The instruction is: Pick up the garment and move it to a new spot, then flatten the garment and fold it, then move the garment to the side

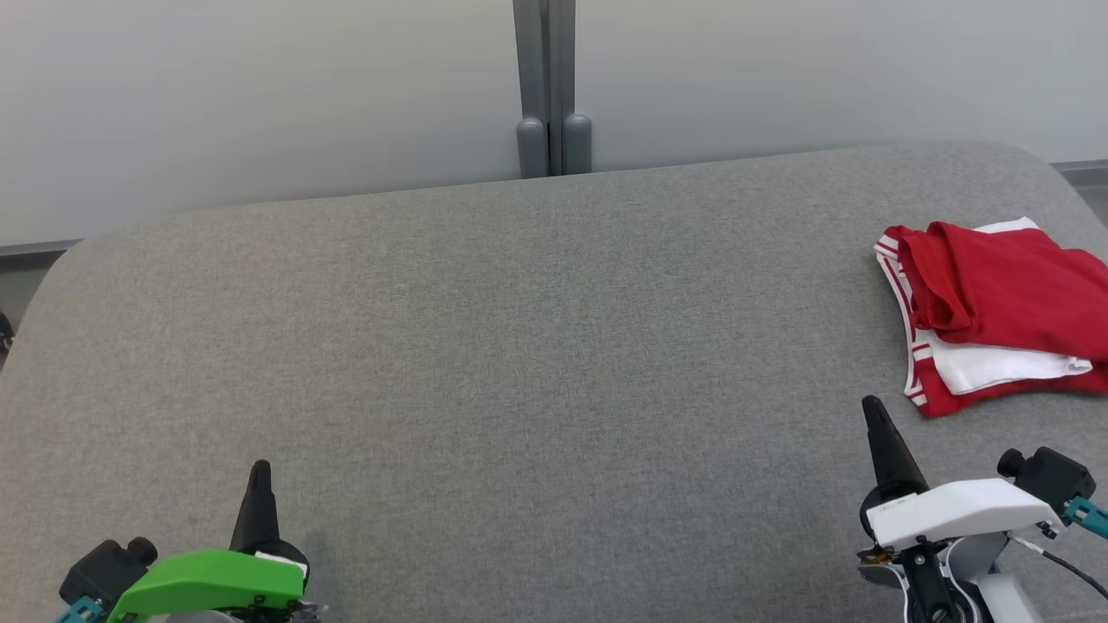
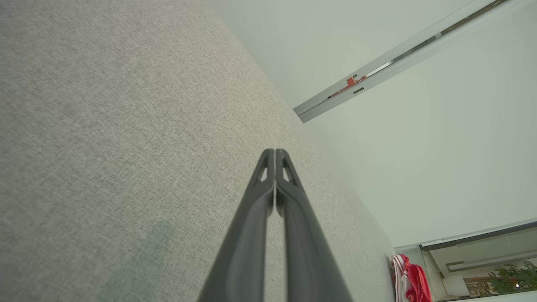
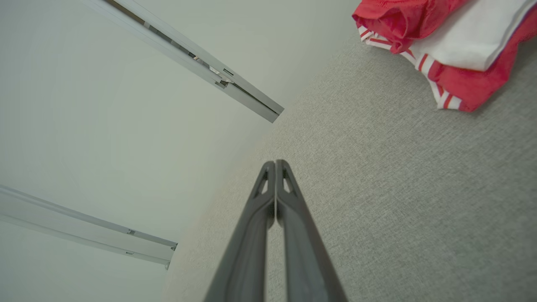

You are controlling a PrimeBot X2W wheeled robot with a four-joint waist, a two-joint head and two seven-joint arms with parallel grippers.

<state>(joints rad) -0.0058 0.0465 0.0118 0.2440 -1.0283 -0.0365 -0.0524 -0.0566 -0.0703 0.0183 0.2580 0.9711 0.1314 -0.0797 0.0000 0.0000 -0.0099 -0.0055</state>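
A red and white garment point(image 1: 995, 311) lies folded in a compact stack at the right edge of the grey fabric surface point(image 1: 519, 363). It shows again at the top right in the right wrist view point(image 3: 444, 46) and as a small red patch at the bottom right in the left wrist view point(image 2: 409, 279). My right gripper point(image 1: 870, 405) hovers just in front of and left of the garment, shut and empty, fingertips pressed together point(image 3: 275, 162). My left gripper point(image 1: 259, 467) sits at the lower left, far from the garment, also shut with nothing in it point(image 2: 275, 151).
The grey surface has rounded back corners and drops off at its far edge. Behind it stands a pale wall with a grey vertical post point(image 1: 545, 86) at the middle. A potted plant point(image 2: 514, 279) shows far off in the left wrist view.
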